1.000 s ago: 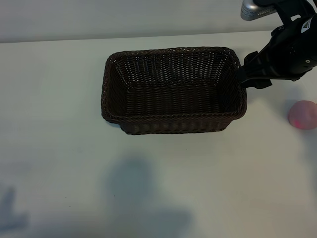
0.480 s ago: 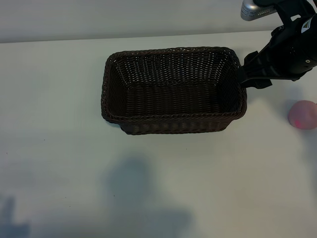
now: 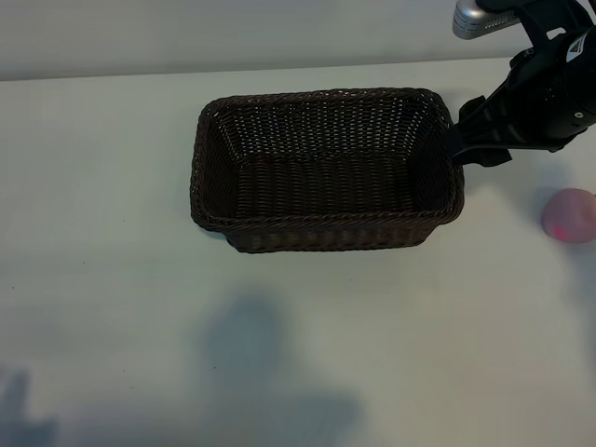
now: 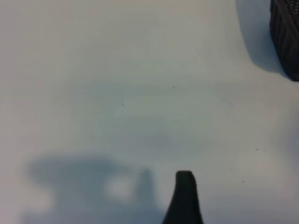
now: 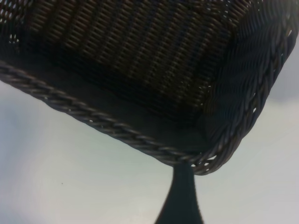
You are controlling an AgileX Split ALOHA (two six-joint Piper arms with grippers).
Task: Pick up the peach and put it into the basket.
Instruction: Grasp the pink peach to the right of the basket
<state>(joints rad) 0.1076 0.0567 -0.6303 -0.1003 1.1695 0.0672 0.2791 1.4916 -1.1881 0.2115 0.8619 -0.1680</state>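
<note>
The basket (image 3: 326,169), dark brown wicker, stands empty in the middle of the white table. The peach (image 3: 570,215), small and pink, lies on the table at the far right edge, apart from the basket. My right gripper (image 3: 468,142) hangs just outside the basket's far right corner, up and to the left of the peach. It is shut and empty, and its fingers show together below the braided rim (image 5: 117,133). My left gripper is outside the exterior view. Its fingers (image 4: 184,198) show together over bare table, shut and empty, with the basket's corner (image 4: 286,39) farther off.
The white table (image 3: 112,279) stretches wide to the left of the basket and in front of it. Arm shadows (image 3: 270,363) fall on the front part. A pale wall (image 3: 233,33) runs behind the table's far edge.
The faint shadow at the table's front left corner has slid slightly toward the front edge. The right arm, the basket and the peach have not moved.
</note>
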